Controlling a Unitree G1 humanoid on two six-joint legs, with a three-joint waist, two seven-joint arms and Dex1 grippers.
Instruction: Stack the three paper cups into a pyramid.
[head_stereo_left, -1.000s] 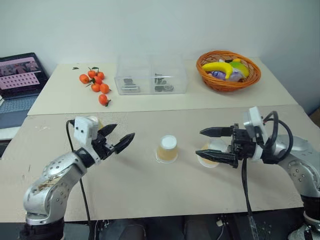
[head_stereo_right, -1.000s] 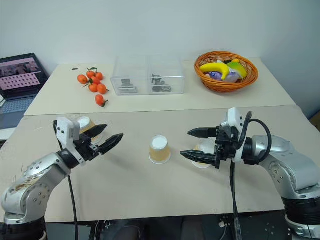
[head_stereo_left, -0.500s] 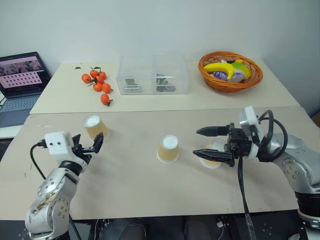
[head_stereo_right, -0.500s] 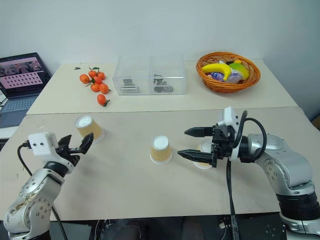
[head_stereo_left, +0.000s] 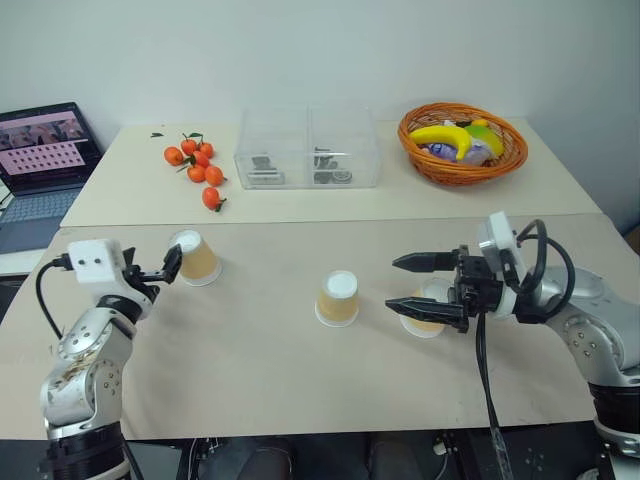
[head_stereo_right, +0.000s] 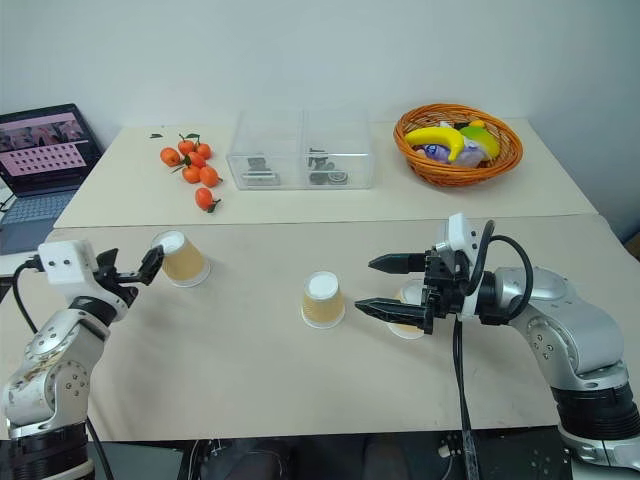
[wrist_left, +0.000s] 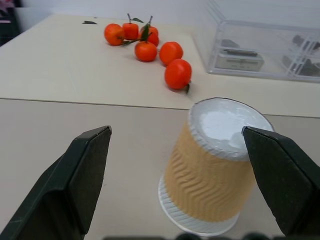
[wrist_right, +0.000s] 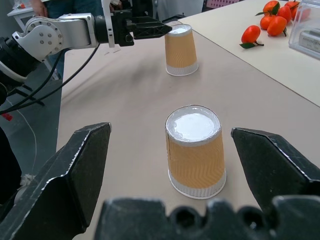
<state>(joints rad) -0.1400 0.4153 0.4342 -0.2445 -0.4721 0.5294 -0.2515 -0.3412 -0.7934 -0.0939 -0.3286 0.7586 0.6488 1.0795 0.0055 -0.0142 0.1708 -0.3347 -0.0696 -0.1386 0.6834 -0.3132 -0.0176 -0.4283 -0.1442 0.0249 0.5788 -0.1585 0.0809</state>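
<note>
Beige table (head_stereo_left: 280, 370) against white wall (head_stereo_left: 300, 50), laptop (head_stereo_left: 40, 160) at left

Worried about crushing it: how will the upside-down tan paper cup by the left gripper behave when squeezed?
The tan paper cup is thin ribbed paper, so probably light and easily dented. Tapered and standing flat on its rim, it may tip or slide between the open left gripper fingers.

The right gripper (head_stereo_left: 412, 283) is hiding most of the third paper cup (head_stereo_left: 432, 318). The small things in the clear box (head_stereo_left: 307, 148) are looking too tiny to name. The picture's edge is cutting off the laptop (head_stereo_left: 40, 160).
</note>
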